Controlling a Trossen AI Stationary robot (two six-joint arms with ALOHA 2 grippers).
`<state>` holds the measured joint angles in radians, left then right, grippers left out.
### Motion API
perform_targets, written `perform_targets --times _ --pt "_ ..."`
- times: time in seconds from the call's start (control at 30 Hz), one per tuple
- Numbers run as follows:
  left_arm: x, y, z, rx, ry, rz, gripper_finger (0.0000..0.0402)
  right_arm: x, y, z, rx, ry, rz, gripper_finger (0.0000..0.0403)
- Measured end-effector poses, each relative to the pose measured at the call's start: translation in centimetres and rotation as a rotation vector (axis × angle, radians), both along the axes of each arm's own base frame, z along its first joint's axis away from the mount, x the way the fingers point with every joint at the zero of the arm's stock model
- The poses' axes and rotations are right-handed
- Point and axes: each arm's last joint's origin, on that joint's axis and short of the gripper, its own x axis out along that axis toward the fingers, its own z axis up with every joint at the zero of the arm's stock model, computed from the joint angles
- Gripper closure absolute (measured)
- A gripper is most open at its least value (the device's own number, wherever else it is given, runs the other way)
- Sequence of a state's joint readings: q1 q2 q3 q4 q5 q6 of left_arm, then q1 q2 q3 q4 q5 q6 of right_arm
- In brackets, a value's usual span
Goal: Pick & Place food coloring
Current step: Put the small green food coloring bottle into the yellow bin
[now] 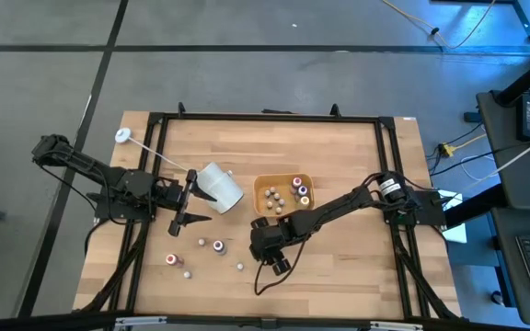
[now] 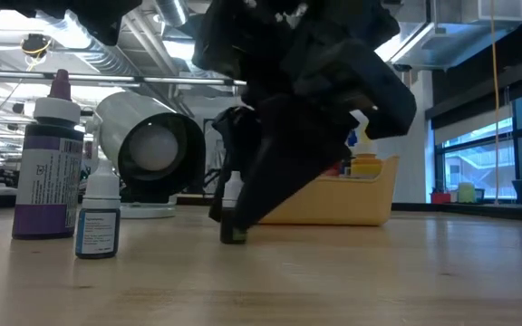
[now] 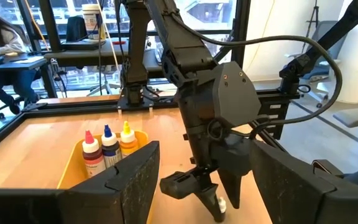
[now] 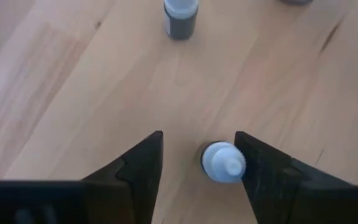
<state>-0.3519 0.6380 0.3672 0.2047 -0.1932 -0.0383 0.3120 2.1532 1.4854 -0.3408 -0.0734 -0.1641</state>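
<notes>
The food coloring bottles are tiny. One white-capped bottle stands on the table between the fingers of my right gripper, close against one finger; that gripper is open and slants down at the table's near middle. Several bottles stand in the orange tray. Others stand loose on the table's near left, among them a purple one and a small blue one. My left gripper waits open at the left, level above the table, holding nothing. My right gripper has the white-capped bottle's cap right beside one finger; I cannot tell whether they touch. The other finger stands clear of it. The fingers come from above, slanting down, and the bottle stands upright on the table.
A large white cup lies on its side between my left gripper and the tray. Loose bottles dot the wood left of my right gripper, and another bottle stands just ahead of it. A black frame rims the table.
</notes>
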Motion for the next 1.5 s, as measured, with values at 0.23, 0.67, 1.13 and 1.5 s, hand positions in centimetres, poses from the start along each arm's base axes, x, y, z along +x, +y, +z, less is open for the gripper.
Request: perform_targets --times 0.23,0.67,1.13,1.5 --pt "0.0 0.0 0.0 0.000 0.000 0.000 0.0158 0.1 -0.6 0.0 -0.004 0.009 -0.011 0.0259" --pt "0.0 0.0 0.0 0.001 0.000 0.000 0.0160 -0.2 -1.1 2.2 0.011 -0.017 -0.018 0.0332" --pt "0.0 0.0 -0.1 0.003 0.007 0.000 0.0161 -4.8 -7.2 13.2 -0.091 -0.096 -0.489 0.0328" --pt "0.0 0.0 -0.1 0.003 0.006 0.000 0.0162 -4.9 -11.5 9.9 -0.006 -0.035 -0.626 0.0326"
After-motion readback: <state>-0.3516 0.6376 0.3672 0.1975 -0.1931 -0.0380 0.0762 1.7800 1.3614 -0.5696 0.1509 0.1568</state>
